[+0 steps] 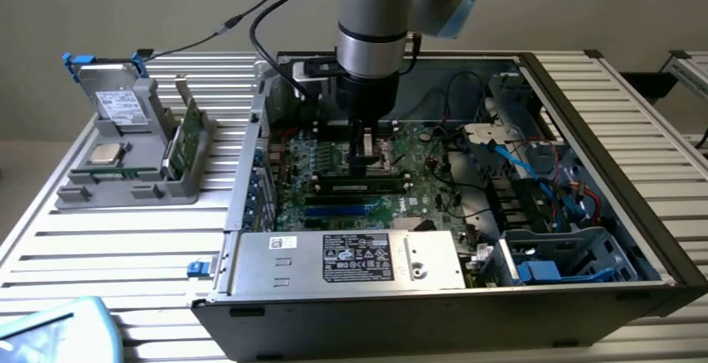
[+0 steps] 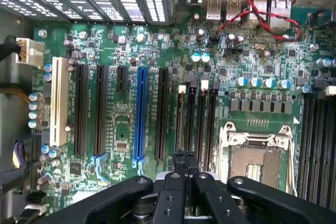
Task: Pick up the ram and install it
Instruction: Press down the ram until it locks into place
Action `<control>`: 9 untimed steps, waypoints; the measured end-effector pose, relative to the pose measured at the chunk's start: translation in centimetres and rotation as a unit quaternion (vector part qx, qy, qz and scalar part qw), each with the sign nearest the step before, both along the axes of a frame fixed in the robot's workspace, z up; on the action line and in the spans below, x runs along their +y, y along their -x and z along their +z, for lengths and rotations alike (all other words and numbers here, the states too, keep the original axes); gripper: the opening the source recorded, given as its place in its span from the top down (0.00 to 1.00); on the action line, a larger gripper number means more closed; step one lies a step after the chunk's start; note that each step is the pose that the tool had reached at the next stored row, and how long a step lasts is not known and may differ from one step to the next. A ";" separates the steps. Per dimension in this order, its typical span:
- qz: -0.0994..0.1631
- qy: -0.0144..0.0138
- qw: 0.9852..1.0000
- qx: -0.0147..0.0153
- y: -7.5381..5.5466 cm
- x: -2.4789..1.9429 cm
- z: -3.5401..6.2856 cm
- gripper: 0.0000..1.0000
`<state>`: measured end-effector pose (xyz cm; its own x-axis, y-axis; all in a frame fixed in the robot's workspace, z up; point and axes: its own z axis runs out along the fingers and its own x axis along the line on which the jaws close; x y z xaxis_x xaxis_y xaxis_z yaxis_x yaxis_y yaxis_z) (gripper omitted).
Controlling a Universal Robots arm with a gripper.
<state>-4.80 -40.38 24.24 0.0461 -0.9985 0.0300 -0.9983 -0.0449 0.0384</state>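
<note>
1. While my arm hangs over the open computer case (image 1: 619,172), my gripper (image 1: 363,161) sits low above the motherboard (image 1: 332,164), close to the processor socket (image 2: 254,156).
2. In the wrist view my gripper (image 2: 185,157) has its two fingers (image 2: 178,162) pressed together with nothing between them; I am holding nothing.
3. Their tips point at the row of black memory slots (image 2: 197,119) beside the socket. Those slots look empty, with white latches at their ends.
4. Further along the board are a blue expansion slot (image 2: 139,114), several black ones and a white one (image 2: 59,100).
5. The ram (image 1: 111,172), as far as I can make out, is the narrow green stick lying along the front of the grey parts tray (image 1: 128,191). The tray is on the slatted table (image 1: 111,247), at the exterior view's left, outside the case and well apart from my gripper.
6. The same tray holds a square silver processor chip (image 1: 108,152) and a wider green card (image 1: 191,135) standing on edge.
7. The power supply (image 1: 343,257), with its label, is at the near edge of the case.
</note>
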 end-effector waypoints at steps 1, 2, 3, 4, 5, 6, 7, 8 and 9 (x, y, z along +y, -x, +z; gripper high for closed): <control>0.000 0.000 1.000 0.000 -0.2 -0.02 0.07 0.89; 0.000 0.000 1.000 0.000 -0.4 -0.06 0.11 0.89; 0.000 0.000 1.000 0.000 -0.6 -0.12 0.14 0.89; 0.000 0.000 1.000 0.000 -0.7 -0.19 0.17 0.89; 0.000 0.000 1.000 0.000 -0.9 -0.28 0.20 0.89; 0.000 0.000 1.000 0.000 -1.0 -0.38 0.22 0.89; 0.000 0.000 1.000 0.000 -1.1 -0.49 0.23 0.89; 0.000 0.000 1.000 0.000 -1.2 -0.58 0.25 0.89; 0.000 0.000 1.000 0.000 -1.2 -0.64 0.26 0.89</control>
